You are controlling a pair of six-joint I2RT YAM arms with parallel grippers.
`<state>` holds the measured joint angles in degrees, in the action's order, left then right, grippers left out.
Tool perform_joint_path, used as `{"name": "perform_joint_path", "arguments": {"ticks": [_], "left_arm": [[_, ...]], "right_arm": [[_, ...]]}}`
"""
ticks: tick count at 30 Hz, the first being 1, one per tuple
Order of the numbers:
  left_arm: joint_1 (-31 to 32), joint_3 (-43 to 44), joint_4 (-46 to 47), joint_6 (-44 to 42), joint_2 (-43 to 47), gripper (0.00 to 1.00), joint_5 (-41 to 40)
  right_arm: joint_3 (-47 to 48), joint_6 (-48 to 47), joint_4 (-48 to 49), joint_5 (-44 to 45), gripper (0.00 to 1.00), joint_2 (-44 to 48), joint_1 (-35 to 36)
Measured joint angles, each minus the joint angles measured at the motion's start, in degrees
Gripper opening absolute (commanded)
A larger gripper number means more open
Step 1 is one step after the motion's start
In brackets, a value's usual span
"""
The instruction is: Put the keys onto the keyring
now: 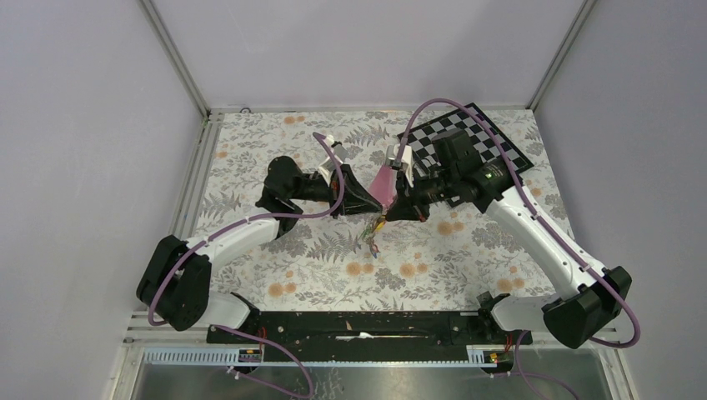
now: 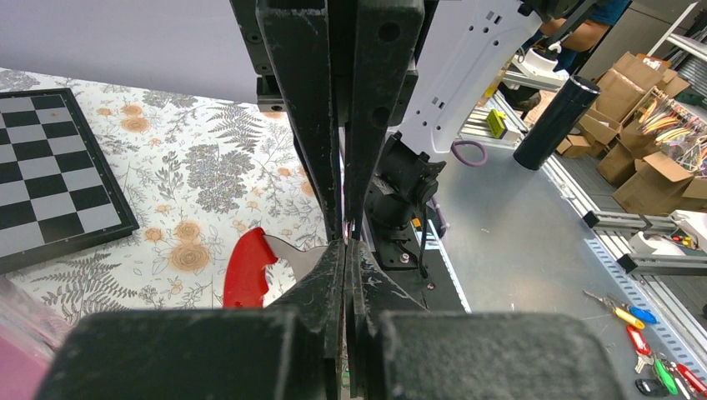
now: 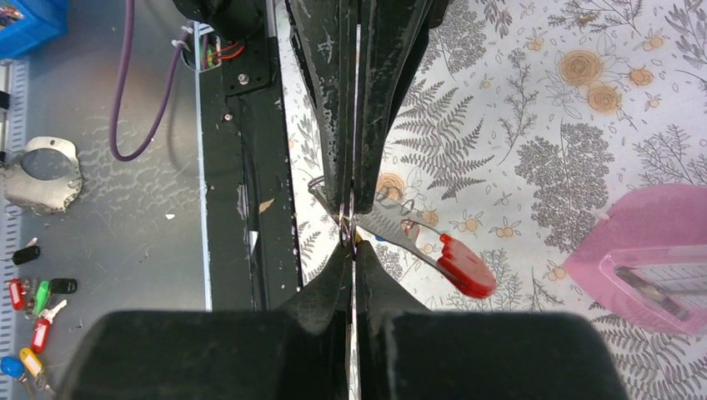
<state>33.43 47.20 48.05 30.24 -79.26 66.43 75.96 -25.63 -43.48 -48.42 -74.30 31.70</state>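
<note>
Keyring (image 3: 460,267) is held at the middle of the table (image 1: 467,275), on the near side of the pink pyramid (image 3: 646,250), where both arms meet. We find the left gripper (image 2: 346,239) pinched tight on the grey side, with the red bar jutting out beside its fingers. The right gripper (image 3: 352,219) is likewise fully closed at the grey end. Thin metal and a loop of wire sit at its tips, and we cannot tell whether it nips the keyring itself or a key. The top view shows a small bunch of keys (image 1: 373,240) just near of the meeting point; we cannot tell whether any is threaded, or whether the bunch hangs or lies on the cloth. We judge the step in hand to be threading, with one arm steadying the keyring and the other working at it. The next move calls for a firm left grip while the right opens, lets go and takes a new grip.
</note>
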Motion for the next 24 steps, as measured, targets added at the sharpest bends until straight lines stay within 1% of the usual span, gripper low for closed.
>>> {"name": "perform_joint_path", "arguments": {"ticks": [3, 7, 11, 15, 24], "left_arm": [[-0.2, -0.1, 1.3, 1.0, 0.0, 0.00, 0.0], [-0.3, -1.0, 2.2, 1.4, 0.0, 0.00, 0.0], [-0.3, -1.1, 3.2, 1.7, 0.0, 0.00, 0.0], [-0.3, -1.1, 4.0, 2.0, 0.0, 0.00, -0.1], [-0.3, -1.1, 6.0, 3.9, 0.0, 0.00, -0.2]], "right_arm": [[0.0, 1.0, 0.7, -1.2, 0.08, -0.7, 0.0], [0.0, 2.2, 0.9, -1.9, 0.26, -2.0, 0.0], [0.0, 2.5, 1.0, -1.6, 0.35, -2.3, -0.1], [0.0, 1.6, 1.0, -0.2, 0.38, -1.5, -0.1], [0.1, -2.0, 1.0, 0.8, 0.39, 4.2, -0.4]]}}
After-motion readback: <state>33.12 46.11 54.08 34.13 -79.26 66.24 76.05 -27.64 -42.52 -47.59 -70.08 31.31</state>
